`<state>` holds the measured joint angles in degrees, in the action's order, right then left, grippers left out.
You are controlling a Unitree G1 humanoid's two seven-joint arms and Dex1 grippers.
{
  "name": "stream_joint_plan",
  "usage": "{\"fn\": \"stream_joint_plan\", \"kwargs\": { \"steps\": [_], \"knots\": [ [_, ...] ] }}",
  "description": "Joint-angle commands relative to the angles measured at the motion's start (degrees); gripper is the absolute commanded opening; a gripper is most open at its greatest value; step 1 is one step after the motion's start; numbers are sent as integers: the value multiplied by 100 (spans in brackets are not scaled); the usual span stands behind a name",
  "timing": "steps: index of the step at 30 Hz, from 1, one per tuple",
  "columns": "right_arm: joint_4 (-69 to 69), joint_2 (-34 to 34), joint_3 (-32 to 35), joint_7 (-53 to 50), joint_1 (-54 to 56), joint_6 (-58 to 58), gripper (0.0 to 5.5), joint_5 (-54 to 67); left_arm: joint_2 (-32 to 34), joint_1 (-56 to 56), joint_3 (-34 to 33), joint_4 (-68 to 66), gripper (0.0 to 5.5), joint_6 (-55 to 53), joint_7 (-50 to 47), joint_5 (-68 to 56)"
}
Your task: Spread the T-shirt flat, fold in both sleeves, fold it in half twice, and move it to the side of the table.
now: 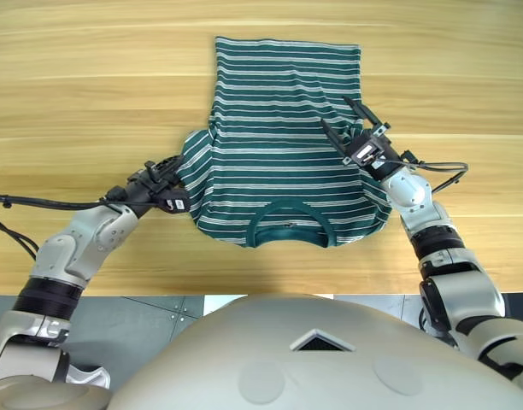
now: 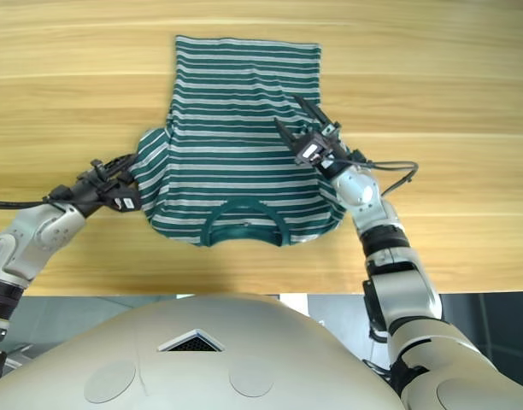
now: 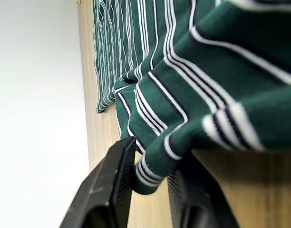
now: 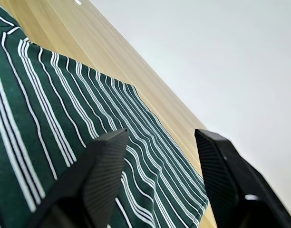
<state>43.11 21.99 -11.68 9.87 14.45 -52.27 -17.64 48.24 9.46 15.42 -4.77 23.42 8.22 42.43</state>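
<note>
The pale wooden table runs across the head views, with grey floor tiles showing below its near edge. Black cables trail from the left arm and loop beside the right wrist. The right forearm and right gripper hang over the shirt's right side and hide part of that edge. The T-shirt lies near the middle of the table, collar towards the robot and hem at the far end. It is dark green with thin white stripes running across it. The body lies mostly flat, with some wrinkles near the shoulders. The left sleeve is bunched and lifted at its end, where the left gripper pinches a rolled fold of striped cloth between its two black fingers. The right gripper's ribbed fingers stand spread apart above the cloth and hold nothing. A small white label sits on the left gripper, but its print is too small to read.
</note>
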Motion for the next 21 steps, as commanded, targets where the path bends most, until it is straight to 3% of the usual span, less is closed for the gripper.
{"fn": "stream_joint_plan", "kwargs": {
  "steps": [1,10,21],
  "knots": [
    [-43,118,64,8,-50,70,261,37,-131,484,507,-441,65,-143,460,147],
    [-68,206,112,21,-125,57,261,90,-320,591,455,-505,5,-240,140,-57],
    [-149,279,162,-16,-275,69,261,112,-812,301,658,-562,4,358,-172,-439]
  ]
}}
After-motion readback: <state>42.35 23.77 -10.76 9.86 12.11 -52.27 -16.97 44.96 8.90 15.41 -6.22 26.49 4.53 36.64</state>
